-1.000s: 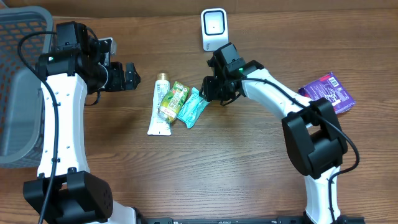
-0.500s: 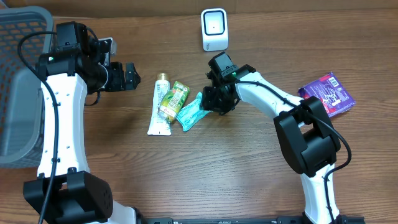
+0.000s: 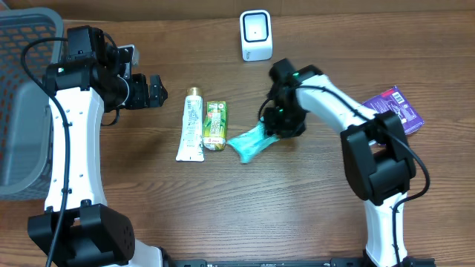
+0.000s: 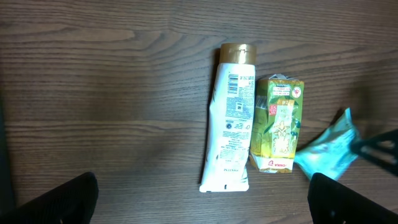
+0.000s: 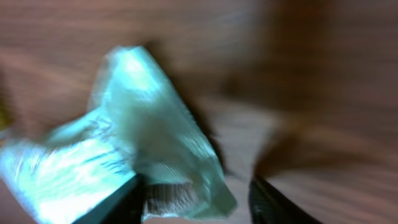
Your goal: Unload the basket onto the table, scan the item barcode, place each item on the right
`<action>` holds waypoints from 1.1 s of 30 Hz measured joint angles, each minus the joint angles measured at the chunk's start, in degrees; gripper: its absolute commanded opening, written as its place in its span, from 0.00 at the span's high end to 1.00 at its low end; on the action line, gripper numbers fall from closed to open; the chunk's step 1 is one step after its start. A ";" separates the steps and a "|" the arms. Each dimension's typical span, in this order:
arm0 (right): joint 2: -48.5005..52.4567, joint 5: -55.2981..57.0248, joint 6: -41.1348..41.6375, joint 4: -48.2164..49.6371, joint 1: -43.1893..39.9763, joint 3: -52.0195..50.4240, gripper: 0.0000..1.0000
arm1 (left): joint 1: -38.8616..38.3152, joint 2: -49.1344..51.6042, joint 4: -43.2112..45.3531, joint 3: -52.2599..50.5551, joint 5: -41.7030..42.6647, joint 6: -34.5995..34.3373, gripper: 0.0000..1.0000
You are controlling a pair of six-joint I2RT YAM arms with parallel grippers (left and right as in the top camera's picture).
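Note:
A teal packet (image 3: 251, 142) lies on the wooden table, right of a green carton (image 3: 215, 124). My right gripper (image 3: 276, 127) is at the packet's right end. In the blurred right wrist view the packet (image 5: 124, 143) reaches between the fingers of that gripper (image 5: 196, 202); it touches the left finger and a gap shows at the right one, so the jaws are open. The white barcode scanner (image 3: 255, 33) stands at the back. My left gripper (image 3: 156, 91) hangs wide open left of the items, holding nothing, and its wrist view shows the packet (image 4: 326, 149) at the right edge.
A white tube (image 3: 191, 124) lies beside the green carton, both also in the left wrist view as tube (image 4: 231, 124) and carton (image 4: 278, 124). A purple packet (image 3: 392, 110) sits at the far right. A grey basket (image 3: 22, 96) fills the left edge.
My right gripper has dragged the teal packet rightward, away from the green carton, and its jaws have widened. The carton now lies straight beside the tube. The left arm has not moved.

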 measured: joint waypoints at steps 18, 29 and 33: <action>1.53 4.72 -4.31 -6.93 -6.95 19.58 0.36 | 0.00 0.00 -0.02 0.00 0.00 0.00 0.00; 1.51 -7.74 -1.18 0.11 -1.07 13.94 0.51 | 0.00 0.00 0.02 0.00 0.00 0.00 0.00; 1.53 -7.91 -1.01 0.39 2.19 9.53 0.51 | 0.00 0.00 0.00 0.00 0.00 0.00 0.00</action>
